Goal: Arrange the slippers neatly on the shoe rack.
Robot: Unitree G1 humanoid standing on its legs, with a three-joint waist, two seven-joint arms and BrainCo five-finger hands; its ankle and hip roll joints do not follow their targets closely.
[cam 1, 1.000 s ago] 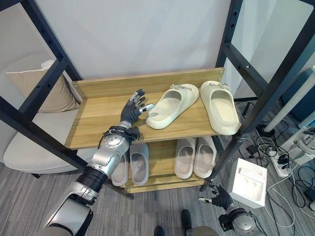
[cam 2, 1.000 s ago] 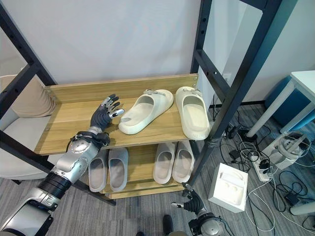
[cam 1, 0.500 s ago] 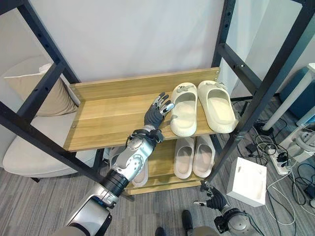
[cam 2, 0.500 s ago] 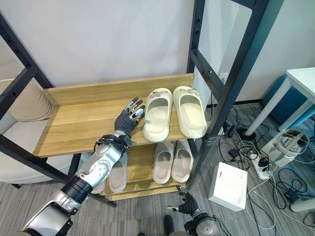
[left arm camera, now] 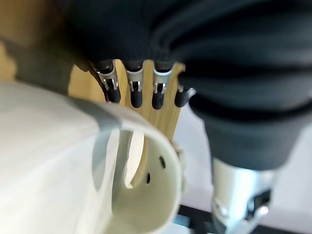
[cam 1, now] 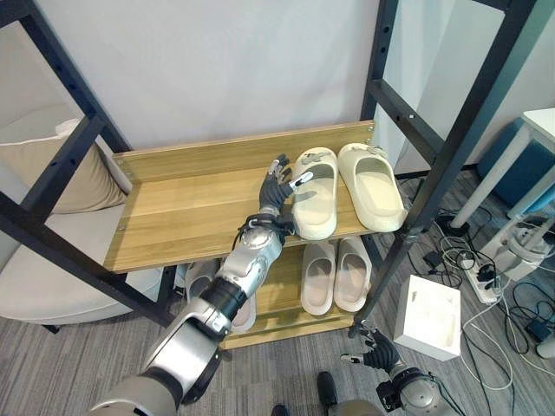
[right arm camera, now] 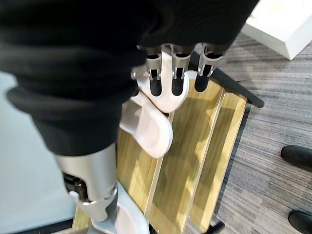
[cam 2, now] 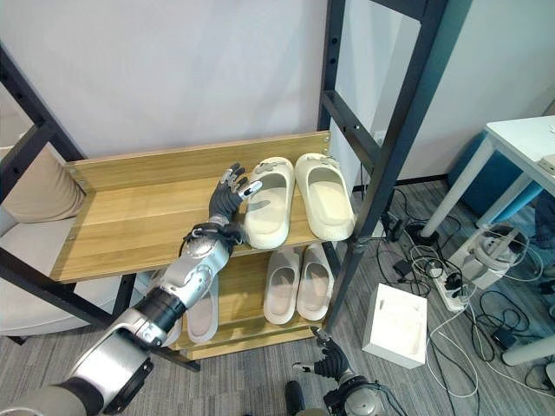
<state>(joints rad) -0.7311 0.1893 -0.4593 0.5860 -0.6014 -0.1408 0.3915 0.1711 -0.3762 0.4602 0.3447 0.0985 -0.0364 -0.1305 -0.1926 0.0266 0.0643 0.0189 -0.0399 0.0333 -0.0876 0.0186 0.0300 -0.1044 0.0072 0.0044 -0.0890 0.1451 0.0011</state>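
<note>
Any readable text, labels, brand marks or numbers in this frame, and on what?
None can be read.
Cream slippers on the top shelf, beside the left hand: small strap ornaments, no legible marks.
White box on the floor: no print to be made out.

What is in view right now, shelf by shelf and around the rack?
shoe rack: one, wood shelves on a black frame, centre
cream slippers: two, side by side at the top shelf's right end
grey slippers: two, lower shelf, left
pale slippers: two, lower shelf, right
cushion: one, beige, on a pale seat left of the rack
white box: one, on the floor right of the rack
power strip: one, white, among cables, far right
left hand: fingers straight, against the left cream slipper
right hand: low, by the floor
</note>
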